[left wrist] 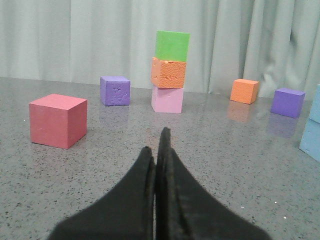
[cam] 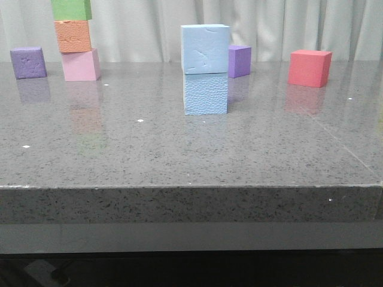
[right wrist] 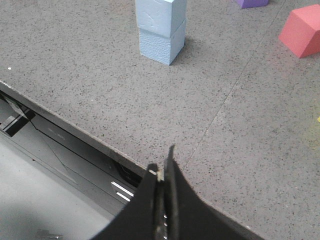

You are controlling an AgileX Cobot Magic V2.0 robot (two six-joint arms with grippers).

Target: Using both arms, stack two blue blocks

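Two pale blue blocks stand stacked mid-table: the upper blue block (cam: 205, 48) rests on the lower blue block (cam: 206, 93), slightly turned. The right wrist view shows the same pair, upper block (right wrist: 160, 15) on lower block (right wrist: 161, 45), far ahead. In the left wrist view only an edge of the stack (left wrist: 313, 125) shows. No arm appears in the front view. My left gripper (left wrist: 156, 145) is shut and empty, low over the table. My right gripper (right wrist: 164, 165) is shut and empty, hovering over the table's front edge.
At back left stands a tower of pink (cam: 81, 64), orange (cam: 73, 36) and green (cam: 71, 9) cubes, with a purple cube (cam: 28, 63) beside it. Another purple cube (cam: 239, 61) sits behind the blue stack, a red cube (cam: 309, 67) at right. An orange cube (left wrist: 244, 91) shows in the left wrist view.
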